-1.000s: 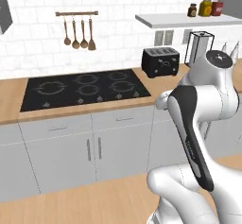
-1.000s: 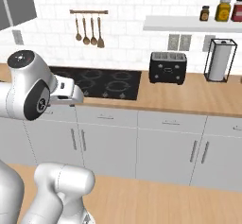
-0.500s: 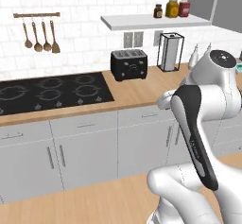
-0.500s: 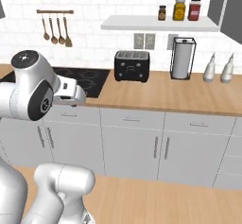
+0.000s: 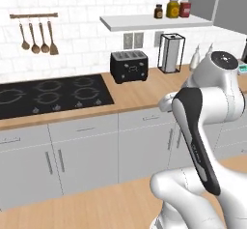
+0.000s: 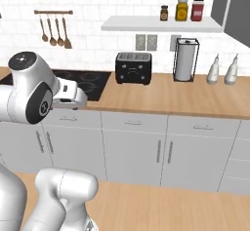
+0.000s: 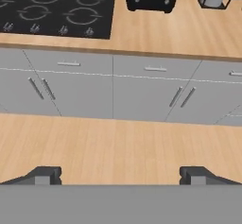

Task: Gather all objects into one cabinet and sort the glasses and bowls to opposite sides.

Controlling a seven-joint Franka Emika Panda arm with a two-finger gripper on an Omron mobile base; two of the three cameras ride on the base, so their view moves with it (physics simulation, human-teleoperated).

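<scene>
The glasses and bowls are out of view. A flat grey door panel of the wall cabinet (image 5: pixel 230 5) shows at the top right, also in the right base view (image 6: pixel 237 8). My gripper (image 7: pixel 121 173) is open, with nothing between its dark fingertips (image 7: pixel 45 174). It hangs in front of the counter and looks down at the wooden floor and the grey base units (image 7: pixel 113 86).
On the wooden counter (image 6: pixel 171 96) stand a black toaster (image 6: pixel 133 67), a paper-towel holder (image 6: pixel 185 59) and two white bottles (image 6: pixel 213 69). A black hob (image 5: pixel 48 95) lies to the left. Jars (image 6: pixel 181 9) sit on a white wall shelf (image 6: pixel 161 24).
The whole scene has slid left in both base views, so the base has driven right along the counter. The bottles and the grey cabinet panel have come into view. The gripper stays open.
</scene>
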